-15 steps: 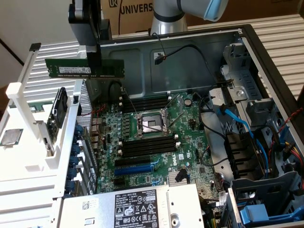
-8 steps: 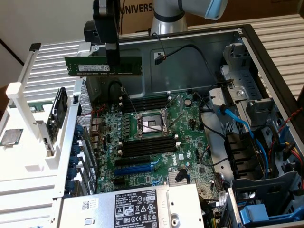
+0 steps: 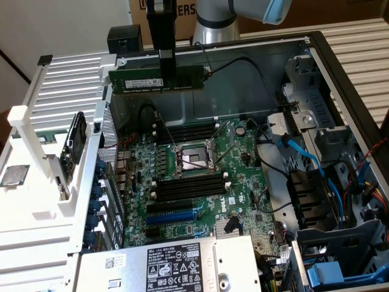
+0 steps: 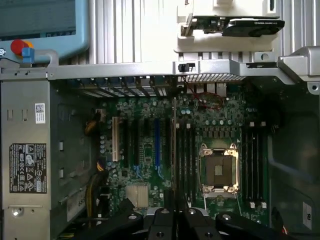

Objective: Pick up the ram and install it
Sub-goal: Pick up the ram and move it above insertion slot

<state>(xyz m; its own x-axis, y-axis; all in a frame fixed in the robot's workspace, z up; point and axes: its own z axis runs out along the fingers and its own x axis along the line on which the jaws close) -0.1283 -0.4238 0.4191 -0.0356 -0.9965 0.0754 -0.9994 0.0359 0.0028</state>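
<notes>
The gripper (image 3: 166, 76) hangs above the open computer case, in the upper part of the exterior view and toward that view's left. Its black fingers are clamped on the ram (image 3: 137, 79) near the middle of the stick's length. This leaves both ends free and keeps the stick level, with its long edge horizontal. That hold looks chosen so the contact edge can face down toward the board. The ram sits well above the motherboard (image 3: 243, 182), roughly level with the case's upper rim (image 3: 255, 42) and touching nothing but the fingers.

In the wrist view the gripper (image 4: 175, 222) looks straight down at the board, and the ram (image 4: 174, 150) appears edge-on as a thin dark line. That line runs parallel to the memory slots (image 4: 186, 160) beside the CPU socket (image 4: 218, 170). Its lie already matches the slots.

In the exterior view, one bank of black memory slots (image 3: 185, 131) lies above the socket (image 3: 193, 159) and another (image 3: 188, 187) lies below it. All of them look empty. The blue expansion slot (image 3: 173, 216) is lower in the frame, near the power supply (image 3: 182, 264).

Room overhead is open. The tight edges are the case's perforated wall (image 3: 108, 152) on the exterior view's left and a black cable (image 3: 243, 61) looping near the ram's free end. Blue and black cables (image 3: 298, 152) crowd the exterior view's right, well apart from the slots. By my reading the pick-up is done and the stick is not yet seated.
</notes>
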